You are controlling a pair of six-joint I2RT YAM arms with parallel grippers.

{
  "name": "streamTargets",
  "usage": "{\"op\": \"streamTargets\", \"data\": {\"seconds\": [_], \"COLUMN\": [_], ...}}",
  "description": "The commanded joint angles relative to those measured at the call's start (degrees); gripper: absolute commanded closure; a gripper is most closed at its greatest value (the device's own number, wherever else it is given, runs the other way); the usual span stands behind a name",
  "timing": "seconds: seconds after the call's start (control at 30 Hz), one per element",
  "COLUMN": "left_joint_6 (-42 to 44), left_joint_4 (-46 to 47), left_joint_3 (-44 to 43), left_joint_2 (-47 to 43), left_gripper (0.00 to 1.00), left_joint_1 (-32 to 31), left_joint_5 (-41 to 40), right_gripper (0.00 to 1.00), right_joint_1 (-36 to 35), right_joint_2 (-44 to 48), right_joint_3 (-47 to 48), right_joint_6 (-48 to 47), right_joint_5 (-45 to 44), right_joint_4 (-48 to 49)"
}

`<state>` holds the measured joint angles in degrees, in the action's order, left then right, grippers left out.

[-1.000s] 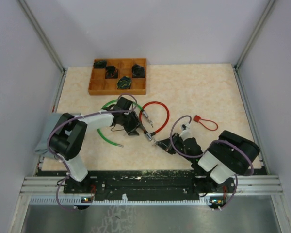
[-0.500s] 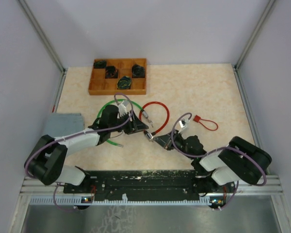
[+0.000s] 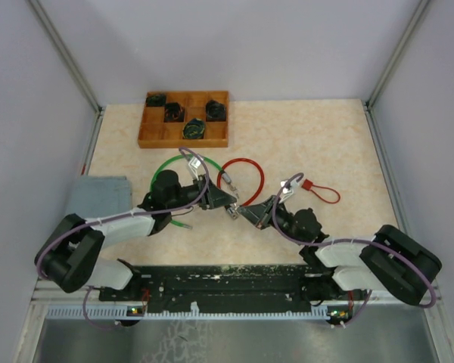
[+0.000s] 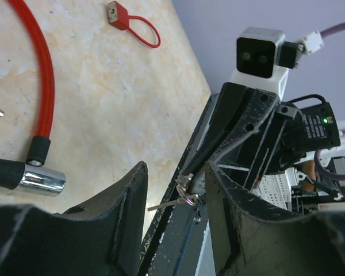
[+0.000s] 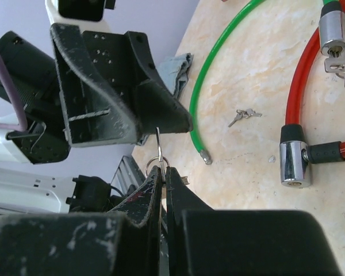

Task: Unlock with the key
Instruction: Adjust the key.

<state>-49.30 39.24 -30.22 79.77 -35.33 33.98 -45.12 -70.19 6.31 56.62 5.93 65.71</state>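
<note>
The right gripper (image 5: 162, 171) is clamping the key (image 4: 167, 203) by its ring, holding it in the gap between the parted fingers of the left gripper (image 4: 175, 171) (neither finger seems to be touching it), near the red cable lock (image 4: 41, 179) lying on the table (image 4: 121, 103).

I pinched the thin wire ring (image 5: 159, 163) of the small silver key (image 5: 158, 138) between the closed tips of my right claw (image 5: 163, 171). The key stood straight out from the tips, away from the claw. The red cable lock (image 5: 302, 80) lay flat on the table (image 5: 247, 69) as a closed loop. Both its black-sleeved ends sat in the shiny metal body (image 5: 291, 165), near the key.
</note>
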Motion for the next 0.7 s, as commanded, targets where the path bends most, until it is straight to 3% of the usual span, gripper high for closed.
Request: {"op": "streamTargets", "data": {"seconds": [0.0, 0.67], "left_joint_6": [-0.02, -0.34], "left_joint_4": [7.51, 4.71], "left_joint_3": [2.39, 2.24], "left_joint_2": [-3.74, -1.94], "left_gripper": [0.50, 0.62], "left_joint_1": [-0.76, -2.51], "left_joint_5": [0.81, -3.94], "right_gripper": [1.00, 1.00], "right_joint_1": [0.39, 0.39], "right_joint_2": [1.32, 3.26], "right_joint_3": [2.61, 2.72], "right_joint_6": [-1.19, -0.97], "right_joint_5": [0.14, -0.06], "right_joint_4": [1.12, 2.32]}}
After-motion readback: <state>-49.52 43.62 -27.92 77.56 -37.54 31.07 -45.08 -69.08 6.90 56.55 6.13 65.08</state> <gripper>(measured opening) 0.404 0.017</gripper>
